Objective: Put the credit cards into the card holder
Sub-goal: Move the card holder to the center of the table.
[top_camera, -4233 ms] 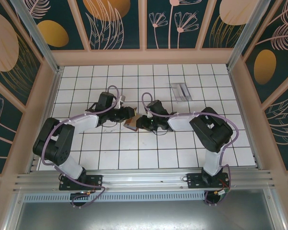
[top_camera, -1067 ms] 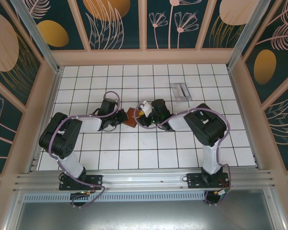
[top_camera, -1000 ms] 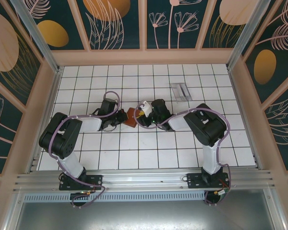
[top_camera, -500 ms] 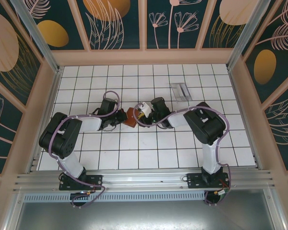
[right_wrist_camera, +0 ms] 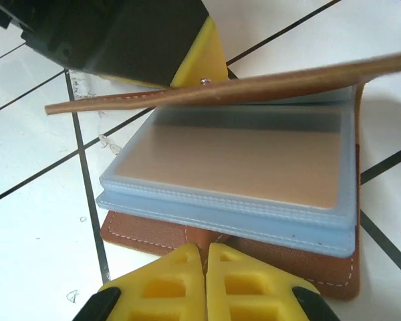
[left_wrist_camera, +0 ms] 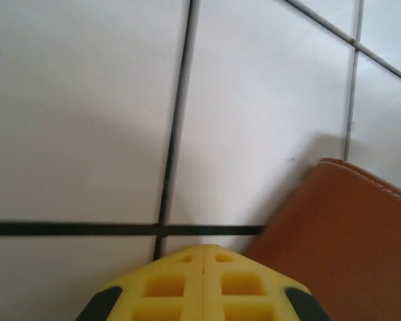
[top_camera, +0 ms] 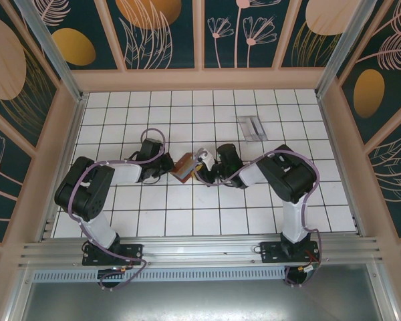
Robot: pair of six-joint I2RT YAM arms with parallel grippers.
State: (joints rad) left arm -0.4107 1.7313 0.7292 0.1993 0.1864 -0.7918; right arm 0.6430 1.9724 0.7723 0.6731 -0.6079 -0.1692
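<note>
My left gripper (left_wrist_camera: 204,253) is pinched shut just beside the holder (right_wrist_camera: 281,267), right gripper (right_wrist_camera: 205,251) shut too at its opposite edge. Holder's lying on the tiles (top_camera: 187,214) between them, cover (right_wrist_camera: 220,90) lifted, sleeves (right_wrist_camera: 234,200) showing

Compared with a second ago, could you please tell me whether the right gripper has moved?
Yes. The right gripper has shifted toward the arm bases, away from the clear tray in the top view, and is shut at the card holder's edge.
</note>
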